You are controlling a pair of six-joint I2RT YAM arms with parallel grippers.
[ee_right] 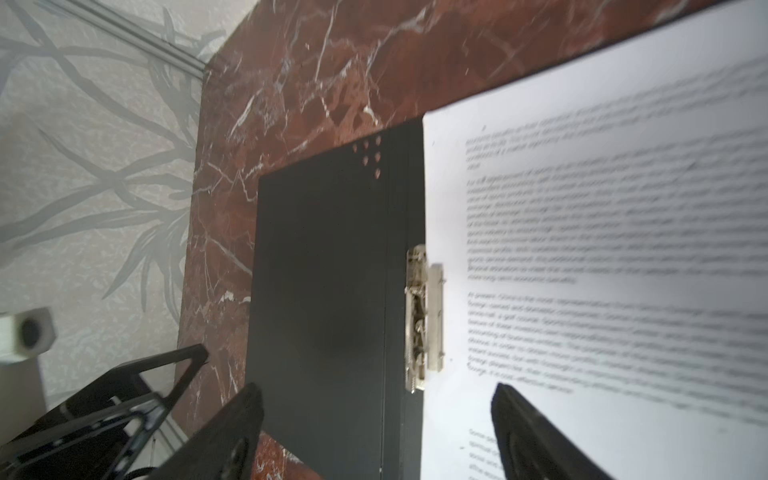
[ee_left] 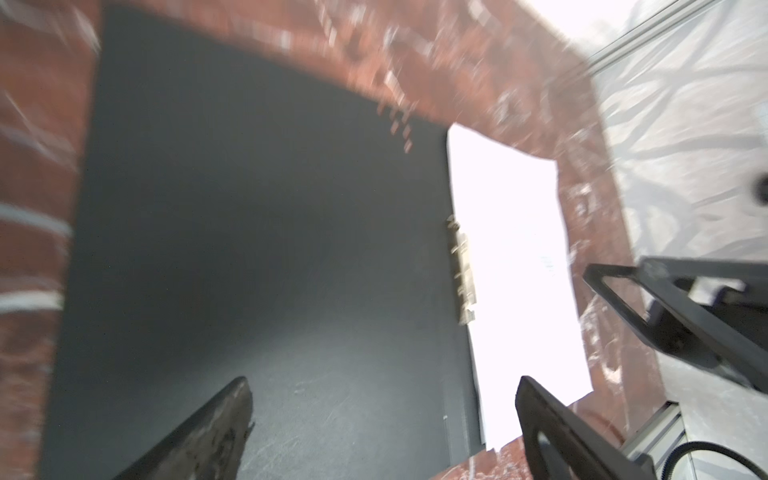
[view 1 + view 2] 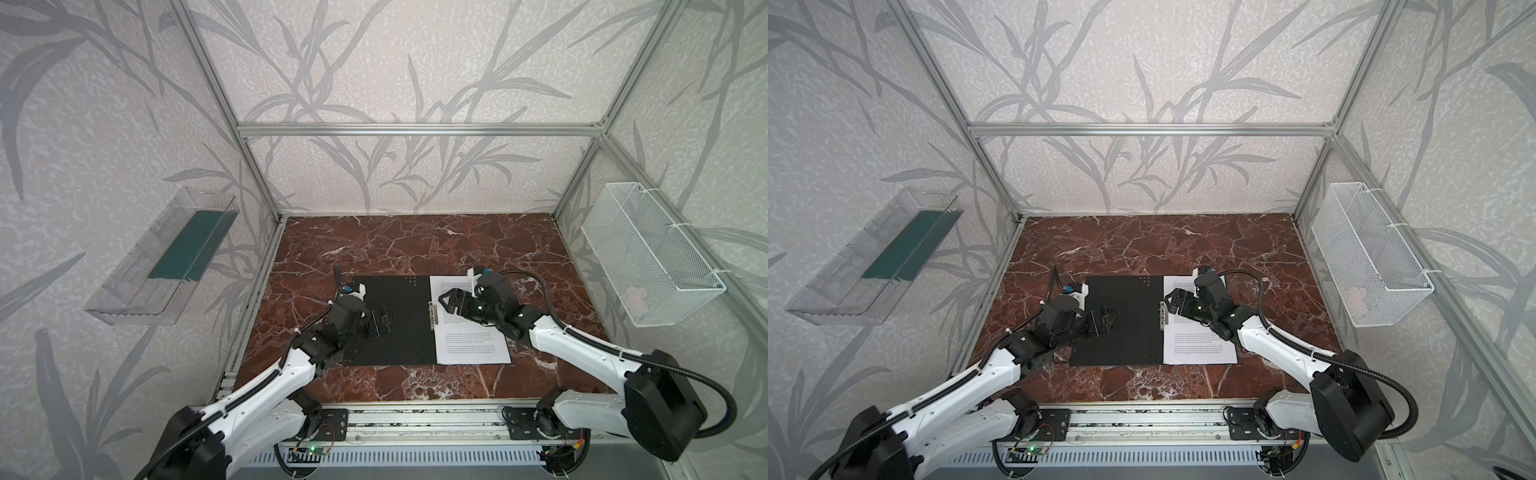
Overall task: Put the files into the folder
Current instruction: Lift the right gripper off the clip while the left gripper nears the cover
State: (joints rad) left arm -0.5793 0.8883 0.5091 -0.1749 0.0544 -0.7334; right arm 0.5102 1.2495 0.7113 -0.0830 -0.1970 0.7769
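Observation:
The folder (image 3: 399,316) (image 3: 1121,324) lies opened flat on the marble table, black inside facing up. The files (image 3: 469,345) (image 3: 1196,347), white sheets with printed text, rest on its right half, their edge under the metal spine clip (image 3: 434,318) (image 1: 424,316). My left gripper (image 3: 384,318) (image 2: 384,382) hovers open over the bare black left half (image 2: 249,228), holding nothing. My right gripper (image 3: 444,301) (image 1: 376,388) is open just above the files (image 1: 582,208) beside the clip, nothing between its fingers.
A clear plastic tray (image 3: 166,266) holding a dark green strip hangs on the left wall. A white wire basket (image 3: 648,257) hangs on the right wall. Aluminium frame posts stand at the table's corners, and a rail (image 3: 415,428) runs along the front.

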